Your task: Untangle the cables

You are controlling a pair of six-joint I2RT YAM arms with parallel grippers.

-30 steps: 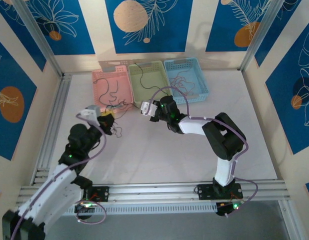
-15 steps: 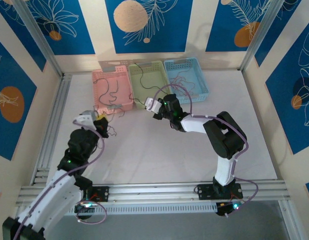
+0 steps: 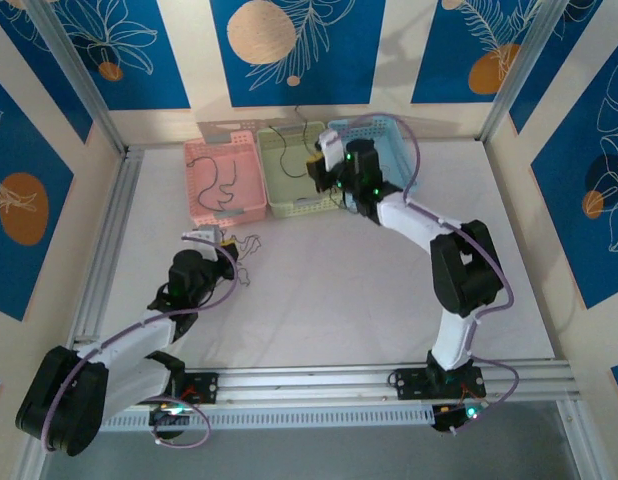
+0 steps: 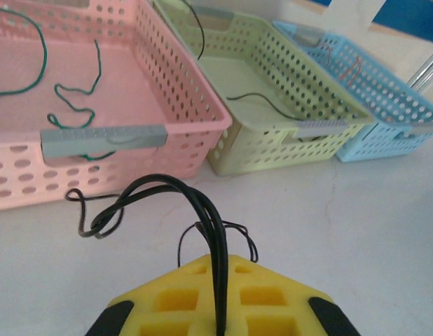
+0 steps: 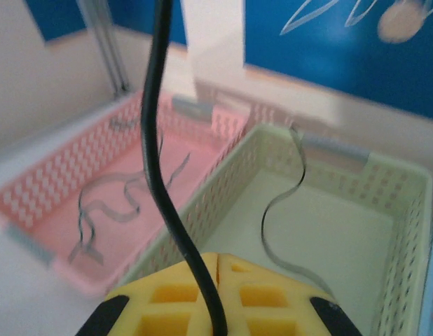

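top external: left gripper [image 3: 225,246] low over the table [image 3: 339,300], near left; right gripper [image 3: 324,168] far, above the green basket [image 3: 287,209].
left gripper: closed, pinching the cables [image 4: 167,190], a dark looped clump on the table just near of the pink basket [image 4: 20,183].
right gripper: closed on a black cable [image 5: 160,140] that rises from its pads.
baskets: loose wires lie in the pink, green and blue basket [image 3: 389,150].

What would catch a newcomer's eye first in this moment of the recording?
Three pastel baskets line the far edge of the table: the pink basket on the left, the green basket in the middle, the blue basket on the right, each holding loose wires. The right gripper hangs over the green basket, shut on a black cable running out from its yellow pads. The left gripper, low before the pink basket, pinches looped black wires.
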